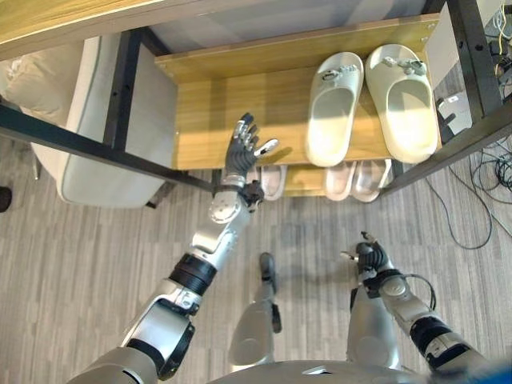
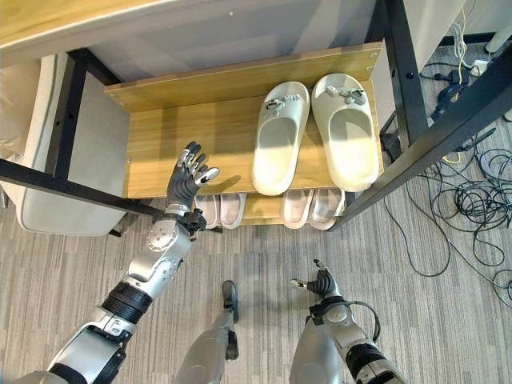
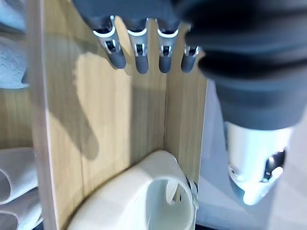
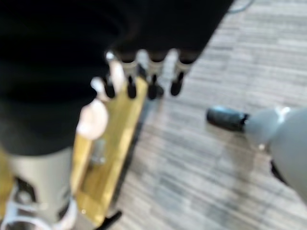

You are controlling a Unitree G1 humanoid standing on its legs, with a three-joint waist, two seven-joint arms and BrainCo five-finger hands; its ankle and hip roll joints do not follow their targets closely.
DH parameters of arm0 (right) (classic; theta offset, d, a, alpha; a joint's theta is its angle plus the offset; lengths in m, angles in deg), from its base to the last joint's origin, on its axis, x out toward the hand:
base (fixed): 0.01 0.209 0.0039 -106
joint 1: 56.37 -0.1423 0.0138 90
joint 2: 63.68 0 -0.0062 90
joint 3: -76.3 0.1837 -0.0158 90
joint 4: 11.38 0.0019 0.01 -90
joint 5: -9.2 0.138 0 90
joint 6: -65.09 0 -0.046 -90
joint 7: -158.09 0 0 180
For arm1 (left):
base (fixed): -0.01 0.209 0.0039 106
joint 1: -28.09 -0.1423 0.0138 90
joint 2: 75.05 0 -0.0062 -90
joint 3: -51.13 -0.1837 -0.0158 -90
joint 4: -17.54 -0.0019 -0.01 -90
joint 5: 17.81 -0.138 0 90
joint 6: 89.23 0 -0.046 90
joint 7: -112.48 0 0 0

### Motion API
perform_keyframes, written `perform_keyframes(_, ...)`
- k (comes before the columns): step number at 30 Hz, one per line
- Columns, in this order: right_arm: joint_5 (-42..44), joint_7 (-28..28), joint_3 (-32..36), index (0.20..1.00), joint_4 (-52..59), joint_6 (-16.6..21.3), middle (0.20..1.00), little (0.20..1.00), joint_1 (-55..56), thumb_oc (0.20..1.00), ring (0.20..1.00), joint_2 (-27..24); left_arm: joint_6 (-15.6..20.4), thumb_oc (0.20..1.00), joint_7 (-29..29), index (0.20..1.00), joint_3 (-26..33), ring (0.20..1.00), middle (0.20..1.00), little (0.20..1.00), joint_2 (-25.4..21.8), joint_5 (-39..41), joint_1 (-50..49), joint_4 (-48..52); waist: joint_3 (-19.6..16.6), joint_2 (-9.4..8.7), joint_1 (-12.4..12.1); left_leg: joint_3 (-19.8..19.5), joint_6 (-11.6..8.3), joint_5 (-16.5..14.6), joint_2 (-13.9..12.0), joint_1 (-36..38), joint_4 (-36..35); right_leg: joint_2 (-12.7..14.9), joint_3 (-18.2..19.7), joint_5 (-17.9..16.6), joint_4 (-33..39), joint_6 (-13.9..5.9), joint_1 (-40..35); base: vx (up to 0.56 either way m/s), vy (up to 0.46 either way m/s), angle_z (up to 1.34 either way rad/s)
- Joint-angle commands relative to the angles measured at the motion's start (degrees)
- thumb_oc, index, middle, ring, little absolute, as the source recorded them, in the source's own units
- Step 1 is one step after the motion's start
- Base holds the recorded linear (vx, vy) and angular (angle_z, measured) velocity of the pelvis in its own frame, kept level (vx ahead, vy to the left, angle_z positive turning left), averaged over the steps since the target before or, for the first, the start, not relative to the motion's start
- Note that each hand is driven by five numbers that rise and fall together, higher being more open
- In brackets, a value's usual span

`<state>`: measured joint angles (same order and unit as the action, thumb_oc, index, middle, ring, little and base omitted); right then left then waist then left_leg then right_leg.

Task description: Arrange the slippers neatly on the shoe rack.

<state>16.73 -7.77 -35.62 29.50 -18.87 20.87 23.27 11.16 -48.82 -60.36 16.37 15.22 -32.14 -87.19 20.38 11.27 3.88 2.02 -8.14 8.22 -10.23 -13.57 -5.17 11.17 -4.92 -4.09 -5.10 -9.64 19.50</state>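
Observation:
Two pale cream slippers (image 1: 334, 108) (image 1: 408, 100) lie side by side, toes away from me, on the right part of the wooden upper shelf (image 1: 208, 120) of the shoe rack. My left hand (image 1: 242, 152) hovers over the shelf's front edge to the left of them, open, fingers straight, holding nothing. The left wrist view has its fingertips (image 3: 139, 60) above bare wood, with one cream slipper (image 3: 144, 196) beyond. Pinkish-white slippers (image 1: 352, 180) (image 1: 272, 180) poke out from the lower shelf. My right hand (image 1: 370, 258) hangs low over the floor, open and empty.
Black metal frame bars (image 1: 80, 140) cross in front of the rack at left and right. A beige cushioned seat (image 1: 112, 136) stands left of the rack. Loose cables (image 1: 488, 172) lie on the wood-pattern floor at the right.

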Motion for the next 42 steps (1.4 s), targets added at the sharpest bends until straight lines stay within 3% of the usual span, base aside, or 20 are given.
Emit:
perform_keyframes(1, -0.5, 0.5, 0.4, 1.000, 2.4, 1.6, 1.000, 1.000, 0.6, 1.000, 1.000, 0.9, 2.1, 1.000, -0.4, 1.000, -1.2, 1.000, 1.000, 1.000, 0.6, -1.8, 5.4, 0.4, -1.5, -0.67, -0.5, -3.3, -1.22, 0.3, -3.2, -0.8, 0.2, 3.3, 0.1, 4.7, -10.2, -3.67, 4.2, 0.00, 0.000, 0.00)
perform_keyframes(23, 0.1, -0.2, 0.3, 1.000, 2.6, 1.7, 1.000, 1.000, -0.5, 1.000, 1.000, 0.5, -0.2, 1.000, -3.5, 1.000, -8.3, 1.000, 1.000, 1.000, 4.0, -5.5, 10.8, 1.0, -0.5, 0.14, 0.2, -3.1, -0.73, 0.0, -2.6, -0.7, 0.2, 3.6, 0.9, 4.8, -10.9, -3.87, 5.0, 0.00, 0.000, 0.00)
perform_keyframes(42, 0.6, -0.3, -0.6, 1.000, 2.9, 1.3, 1.000, 1.000, -0.9, 1.000, 1.000, 0.5, -0.8, 1.000, -4.7, 1.000, -12.1, 1.000, 1.000, 1.000, 7.4, -1.1, 13.7, 1.5, -0.3, -0.02, 1.0, -3.0, -0.57, -0.1, -2.5, -0.5, 0.2, 3.6, 1.2, 4.9, -11.5, -3.89, 5.3, 0.00, 0.000, 0.00)
